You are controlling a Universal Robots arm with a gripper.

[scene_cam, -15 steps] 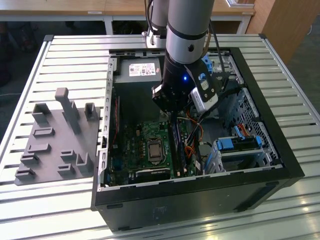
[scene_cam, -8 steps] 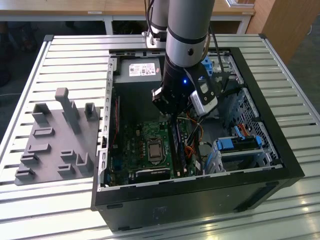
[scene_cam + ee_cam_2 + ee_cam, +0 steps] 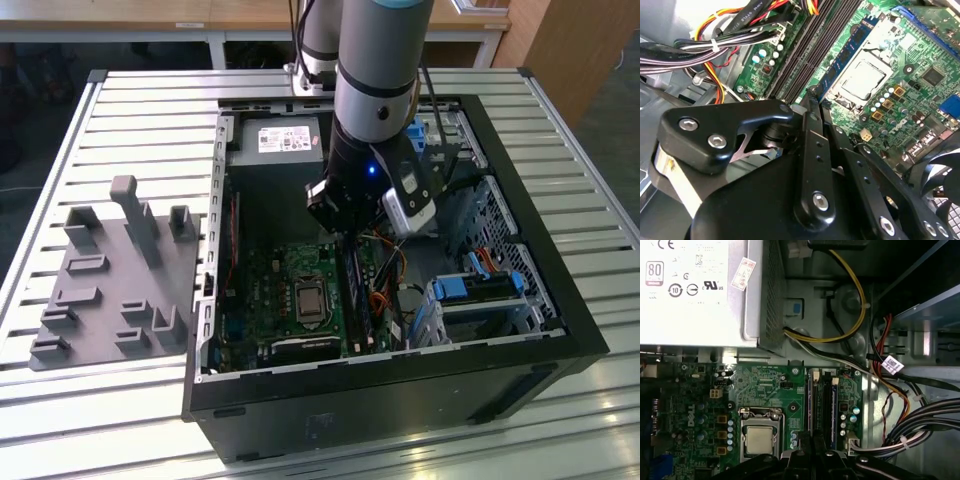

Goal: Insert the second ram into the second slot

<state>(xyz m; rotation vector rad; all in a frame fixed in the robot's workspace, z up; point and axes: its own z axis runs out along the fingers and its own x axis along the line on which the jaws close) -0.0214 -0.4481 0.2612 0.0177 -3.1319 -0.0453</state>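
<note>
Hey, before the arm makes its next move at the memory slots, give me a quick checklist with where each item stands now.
1. Case open, motherboard exposed: ok.
2. The gripper hangs above the memory slots: ok.
3. Cable bundle beside the slots, not across them: ok.
4. Second ram in the gripper: cannot tell.
5. Second slot empty: cannot tell.

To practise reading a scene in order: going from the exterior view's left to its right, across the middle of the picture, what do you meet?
Grey peg fixture plate → processor socket on the motherboard → memory slots → blue drive bracket.
</note>
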